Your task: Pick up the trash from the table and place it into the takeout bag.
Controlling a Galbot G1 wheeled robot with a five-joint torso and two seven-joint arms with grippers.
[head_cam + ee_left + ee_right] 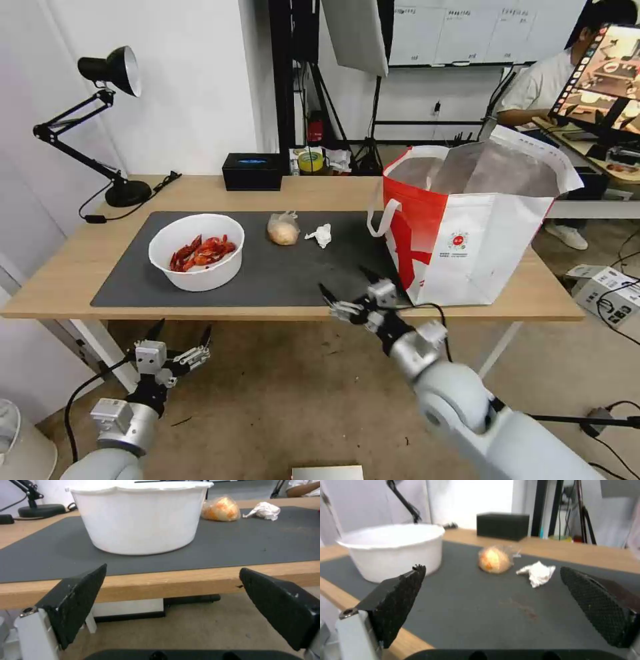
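The right arm reaches forward from low on the right, its forearm angled up toward the near edge of the surface (67,267); the right end effector (347,290) hangs just over that edge at the front of the dark grey mat (280,273), its two black fingers spread wide and holding nothing. The left arm sits lower, below and in front of the surface's near edge, and the left end effector (180,337) points forward with its fingers likewise released and empty, facing the wooden edge from beneath the bowl's side. On the mat's left part stands the white round bowl (197,252), upright, with red crayfish shells (202,251) heaped inside. Near the mat's middle toward the back lies the small clear bag (283,229) with a beige-orange lump in it, and just beside it to the right, apart from it, rests the crumpled white tissue (321,234). The takeout bag (467,227) stands upright on the right end of the surface, mouth open, silver lining showing, red panel and white handle loop facing the mat, small round red logo on its white front.
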